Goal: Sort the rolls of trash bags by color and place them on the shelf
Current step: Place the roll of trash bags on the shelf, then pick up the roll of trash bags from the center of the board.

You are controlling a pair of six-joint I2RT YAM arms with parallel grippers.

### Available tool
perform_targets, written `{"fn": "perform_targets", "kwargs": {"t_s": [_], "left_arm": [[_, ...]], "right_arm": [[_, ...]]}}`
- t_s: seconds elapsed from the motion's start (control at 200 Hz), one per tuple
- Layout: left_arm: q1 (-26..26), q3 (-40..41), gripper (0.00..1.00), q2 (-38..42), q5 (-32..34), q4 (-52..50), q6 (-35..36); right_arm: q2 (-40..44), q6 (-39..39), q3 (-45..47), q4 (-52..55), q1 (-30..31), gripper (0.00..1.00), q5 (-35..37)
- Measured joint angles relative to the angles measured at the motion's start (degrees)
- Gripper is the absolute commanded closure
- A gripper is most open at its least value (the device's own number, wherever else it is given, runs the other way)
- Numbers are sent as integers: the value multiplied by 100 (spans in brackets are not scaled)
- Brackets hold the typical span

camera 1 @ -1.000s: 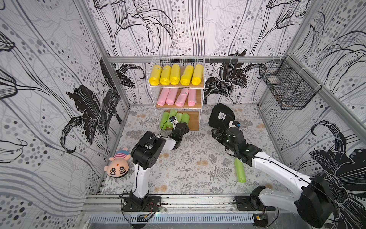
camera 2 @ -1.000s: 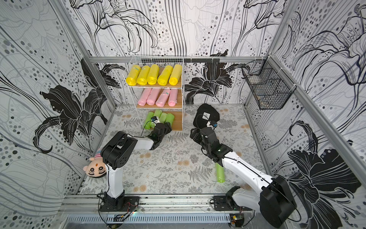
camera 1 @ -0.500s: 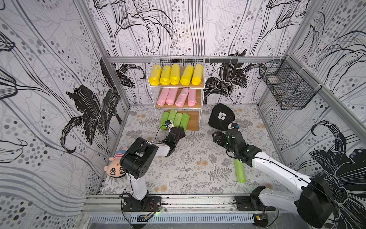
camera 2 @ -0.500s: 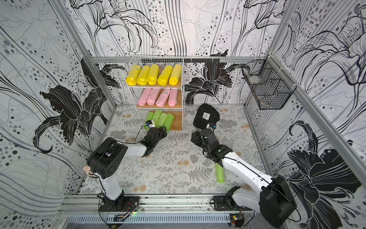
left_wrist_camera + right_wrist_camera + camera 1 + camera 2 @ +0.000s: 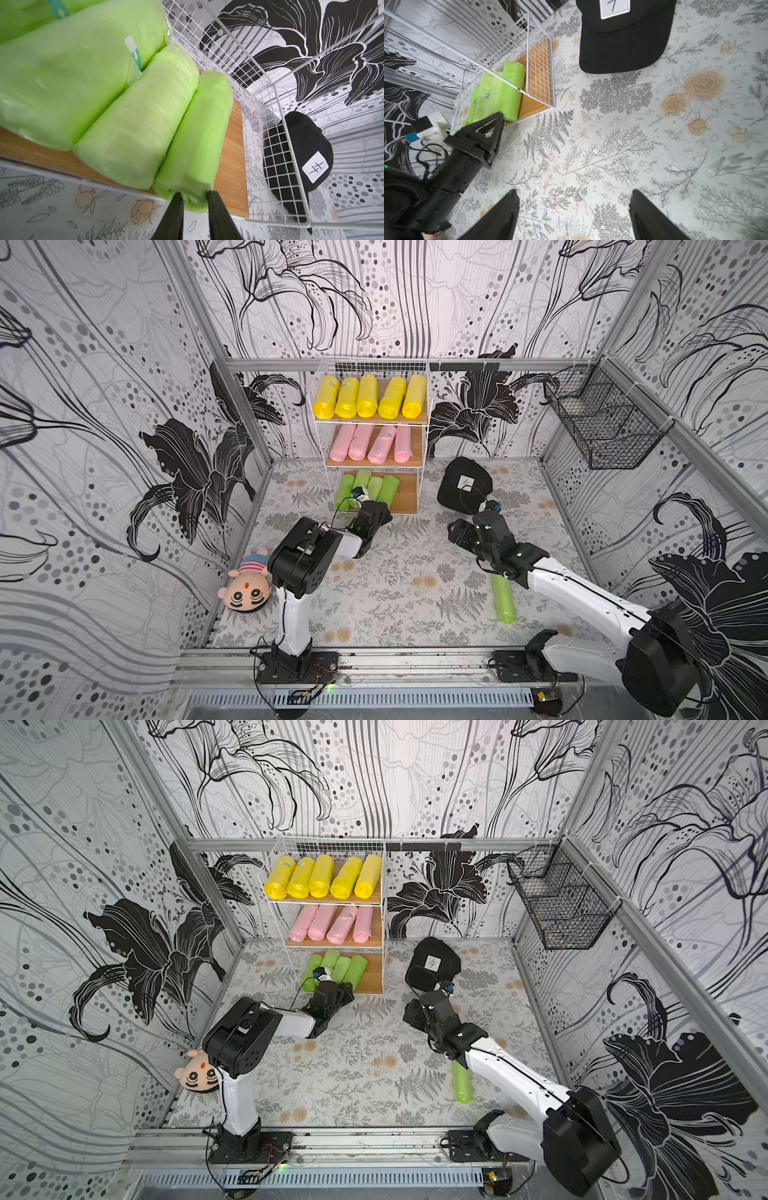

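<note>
Loose green roll (image 5: 503,599) lies on the floor mat (image 5: 386,593) close to the front rail. Its far end is hidden under the right forearm, and nothing grips it. Plush doll (image 5: 245,593) lies on the mat against the left wall, beside the left arm's column.

Right gripper (image 5: 574,192) hangs over bare mat with its fingers (image 5: 502,216) spread wide. Nothing is between them and they touch nothing. The mat between the two arms is open, from the rail up to the shelf front.

Left gripper (image 5: 194,199) is at the front edge of the bottom board. Its fingers (image 5: 176,218) are drawn close, leaving a narrow slit. The crumpled near end of the outer green roll (image 5: 195,133) sits in that slit and appears nipped there. This roll lies lengthwise on the bottom board, and its near end overhangs the front edge. It touches its neighbour among the other green rolls (image 5: 133,124) on one side. On the other side a strip of bare board separates it from the wire side panel.

Shelf (image 5: 409,493) stands against the back wall. Its bottom tier holds four green rolls side by side. Pink rolls (image 5: 370,443), four of them, are on the middle tier, one lying askew. Yellow rolls (image 5: 368,398), five of them, fill the top tier nearly side to side.

Black cap (image 5: 463,485) lies on the mat just beside the shelf's right wire side, ahead of the right gripper. Black wire basket (image 5: 602,431) hangs on the right wall, well apart from both arms.
</note>
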State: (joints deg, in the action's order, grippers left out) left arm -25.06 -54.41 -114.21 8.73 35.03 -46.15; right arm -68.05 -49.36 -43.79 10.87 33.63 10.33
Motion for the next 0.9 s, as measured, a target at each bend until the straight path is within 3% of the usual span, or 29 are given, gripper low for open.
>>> {"fn": "perform_targets", "kwargs": {"t_s": [0.24, 0.461, 0.571, 0.736, 0.896], "left_arm": [[9, -66, 67, -7, -85, 9, -26], [-160, 765, 56, 717, -144, 11, -184], [-273, 1134, 55, 1239, -192, 28, -205], [-341, 1537, 53, 1869, -343, 52, -278], [-348, 1740, 53, 2334, -481, -17, -315]], "right_arm": [[-55, 573, -382, 1176, -28, 14, 35], [-328, 1250, -1145, 2942, -28, 13, 686], [-431, 1416, -1117, 3652, -96, 13, 942], [-450, 1482, -772, 4089, -616, 13, 870], [-560, 1478, -649, 4363, -710, 14, 879]]}}
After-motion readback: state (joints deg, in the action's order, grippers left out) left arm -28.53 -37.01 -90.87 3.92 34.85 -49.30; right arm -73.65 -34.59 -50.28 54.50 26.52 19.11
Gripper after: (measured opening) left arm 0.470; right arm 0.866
